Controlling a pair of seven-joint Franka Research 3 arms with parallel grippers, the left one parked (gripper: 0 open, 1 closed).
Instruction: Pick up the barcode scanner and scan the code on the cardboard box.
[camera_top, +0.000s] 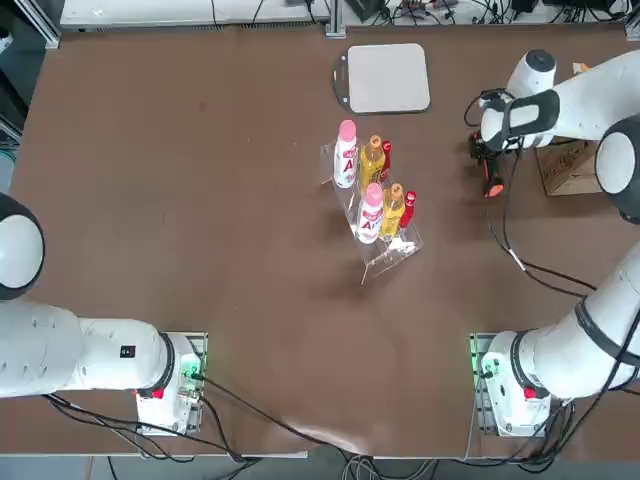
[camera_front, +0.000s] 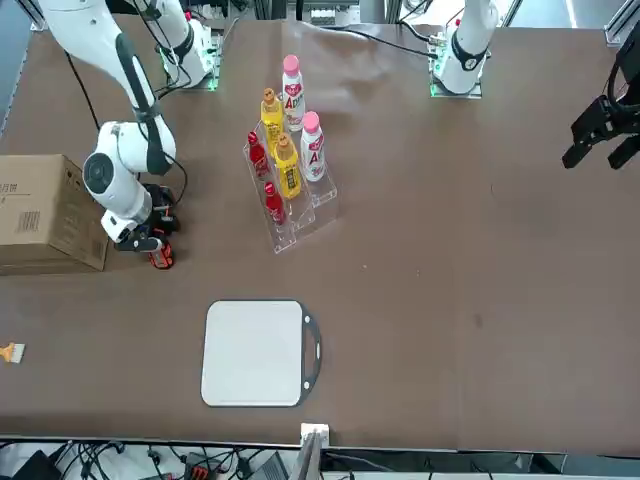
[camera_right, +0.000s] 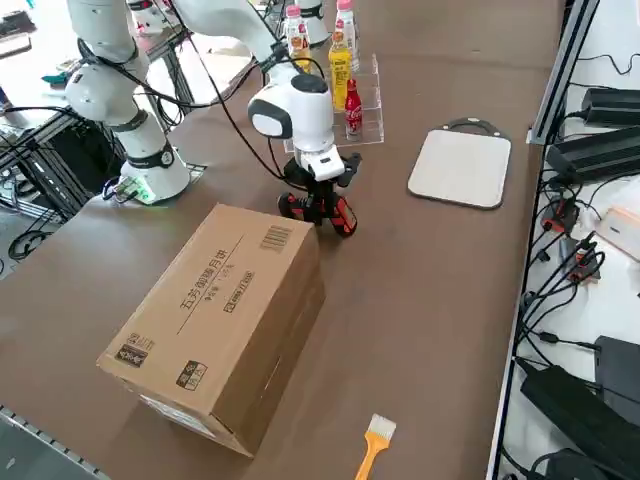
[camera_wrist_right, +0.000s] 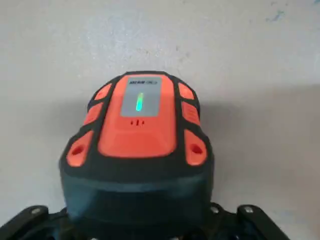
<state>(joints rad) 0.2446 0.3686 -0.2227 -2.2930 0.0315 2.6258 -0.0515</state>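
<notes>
The barcode scanner (camera_wrist_right: 140, 150), black with an orange top and a lit green light, fills the right wrist view. My right gripper (camera_right: 322, 185) comes down on it from above and is shut on it. The scanner (camera_right: 318, 210) sits low at the table surface, just beyond the far end of the cardboard box (camera_right: 225, 310). From overhead, the gripper (camera_top: 487, 150) and scanner (camera_top: 491, 178) are left of the box (camera_top: 570, 165) at the right edge. In the front view, the scanner (camera_front: 160, 250) lies right of the box (camera_front: 45, 212), whose barcode label faces the camera.
A clear rack of red-capped and pink-capped bottles (camera_top: 375, 195) stands mid-table. A flat white board (camera_top: 388, 78) lies near the table's edge. The arm's cable (camera_top: 520, 262) trails back toward the arm's base. An orange-handled brush (camera_right: 372, 445) lies near the box.
</notes>
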